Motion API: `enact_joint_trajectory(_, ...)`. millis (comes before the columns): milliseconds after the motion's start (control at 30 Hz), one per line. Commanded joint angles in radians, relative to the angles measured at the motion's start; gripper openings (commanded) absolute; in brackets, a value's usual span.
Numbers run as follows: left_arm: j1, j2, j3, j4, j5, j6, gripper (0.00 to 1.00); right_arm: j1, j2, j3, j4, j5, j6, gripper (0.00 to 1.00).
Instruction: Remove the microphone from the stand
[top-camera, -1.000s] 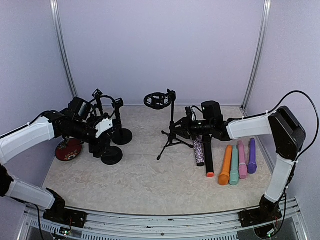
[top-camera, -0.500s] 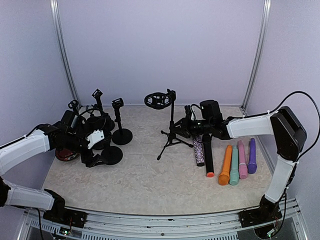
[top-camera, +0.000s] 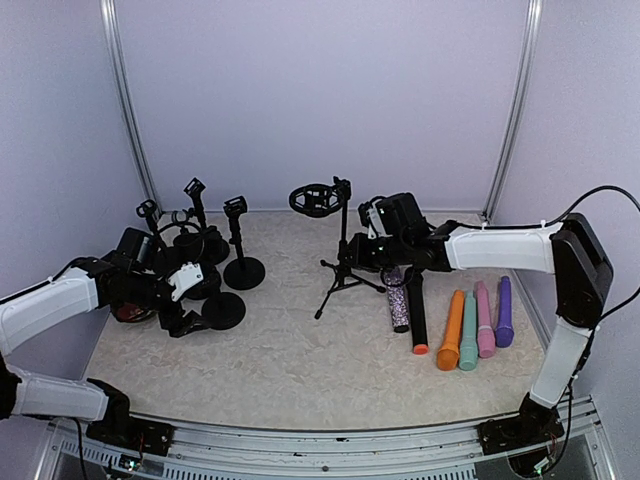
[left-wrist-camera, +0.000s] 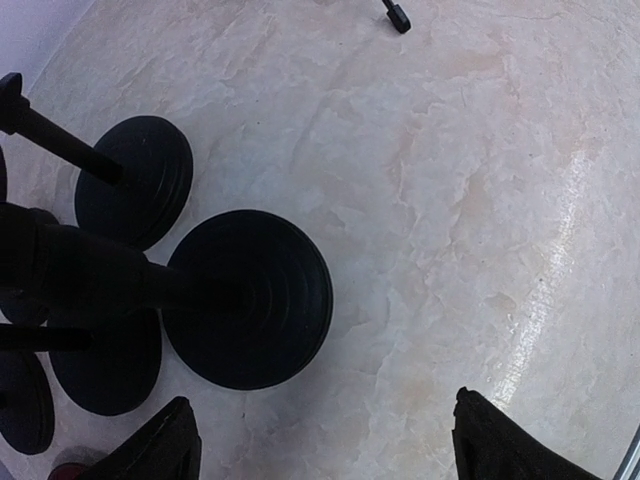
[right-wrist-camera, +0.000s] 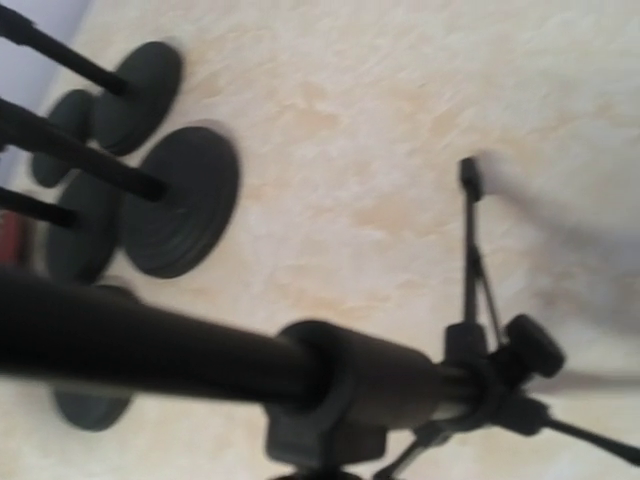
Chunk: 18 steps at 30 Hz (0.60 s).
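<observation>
A black tripod stand with a ring mount stands mid-table; the ring holds nothing. A black microphone lies flat on the table to its right, beside a glittery one. My right gripper sits close against the tripod's pole, which crosses the blurred right wrist view. Its fingers do not show at the sides, so it looks shut; I cannot tell whether it touches the pole. My left gripper is open over bare table, just left of a round stand base.
Orange, teal, pink and purple microphones lie side by side at the right. Several round-base stands with empty clips cluster at the left, near a red disc. Walls enclose three sides.
My left arm drew back toward the near left, away from the round-base stands. My right gripper stayed close by the tripod's pole.
</observation>
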<state>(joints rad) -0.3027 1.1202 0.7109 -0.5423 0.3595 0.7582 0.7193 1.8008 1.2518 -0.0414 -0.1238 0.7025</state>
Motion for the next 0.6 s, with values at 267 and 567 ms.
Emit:
enact_joint_trajectory(267,0.098,-0.009,-0.055,0.104,0.000,-0.052,0.86,0.104,-0.006,0.079,-0.178,0.360,-0.195,0.00)
enact_joint_trajectory(567,0.138,-0.023,-0.099,0.145,0.005,-0.087,0.93,0.014,-0.141,-0.068,0.061,-0.054,-0.072,0.46)
